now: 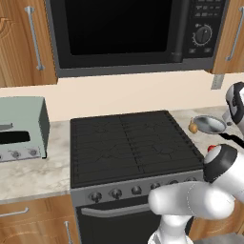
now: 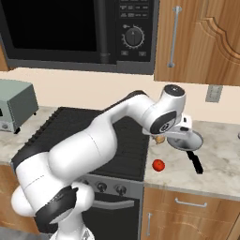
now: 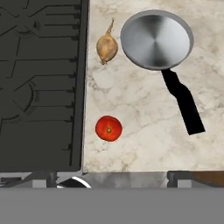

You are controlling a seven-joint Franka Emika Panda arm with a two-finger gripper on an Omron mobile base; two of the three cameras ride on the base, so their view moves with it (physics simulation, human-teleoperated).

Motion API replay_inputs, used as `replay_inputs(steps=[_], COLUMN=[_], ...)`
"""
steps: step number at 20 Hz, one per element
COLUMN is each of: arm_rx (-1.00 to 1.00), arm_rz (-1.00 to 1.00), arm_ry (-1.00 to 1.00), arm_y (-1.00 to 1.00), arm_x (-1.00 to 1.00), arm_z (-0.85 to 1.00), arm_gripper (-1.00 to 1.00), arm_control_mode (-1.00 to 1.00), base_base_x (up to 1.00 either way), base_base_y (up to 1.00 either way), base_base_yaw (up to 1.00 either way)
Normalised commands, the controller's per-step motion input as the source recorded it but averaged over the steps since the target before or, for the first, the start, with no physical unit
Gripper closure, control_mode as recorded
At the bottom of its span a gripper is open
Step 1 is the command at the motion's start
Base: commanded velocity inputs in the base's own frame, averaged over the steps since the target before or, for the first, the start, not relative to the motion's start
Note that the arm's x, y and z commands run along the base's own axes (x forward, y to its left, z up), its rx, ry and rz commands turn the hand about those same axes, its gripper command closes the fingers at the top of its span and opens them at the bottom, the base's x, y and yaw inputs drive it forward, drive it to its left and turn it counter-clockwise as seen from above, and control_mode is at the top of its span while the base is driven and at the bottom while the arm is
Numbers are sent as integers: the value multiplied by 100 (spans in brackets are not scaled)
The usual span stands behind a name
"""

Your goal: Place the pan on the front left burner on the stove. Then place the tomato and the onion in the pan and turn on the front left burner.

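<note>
pan [image 3: 156, 40] on counter below open gripper [image 2: 183, 132]

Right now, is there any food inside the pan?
No, it's empty. The pan shows only bare shiny metal inside. The onion and the tomato both lie on the counter beside it.

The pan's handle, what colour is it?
Black, on a silver-grey pan; the handle shows best in the hand view.

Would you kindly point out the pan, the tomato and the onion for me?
pan [image 3: 155, 39], hand view, middle of its silver bowl.
tomato [image 3: 108, 128], hand view, centre of the red ball.
onion [image 3: 106, 48], hand view, middle of its tan body.
</note>
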Motion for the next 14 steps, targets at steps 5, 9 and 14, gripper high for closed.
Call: replay_inputs(steps=[5,9,14], arm_rx=[0,0,0], arm_rz=[-2,-1,0], arm_ry=[0,0,0], arm_y=[-42,-39,-35], arm_x=[0,1,4], arm_z=[-12,-10,-14], arm_gripper=[-100,-100,-100], arm_control_mode=[-100,-100,-100], base_base_x=[0,0,0], base_base_y=[0,0,0], base_base_yaw=[0,0,0])
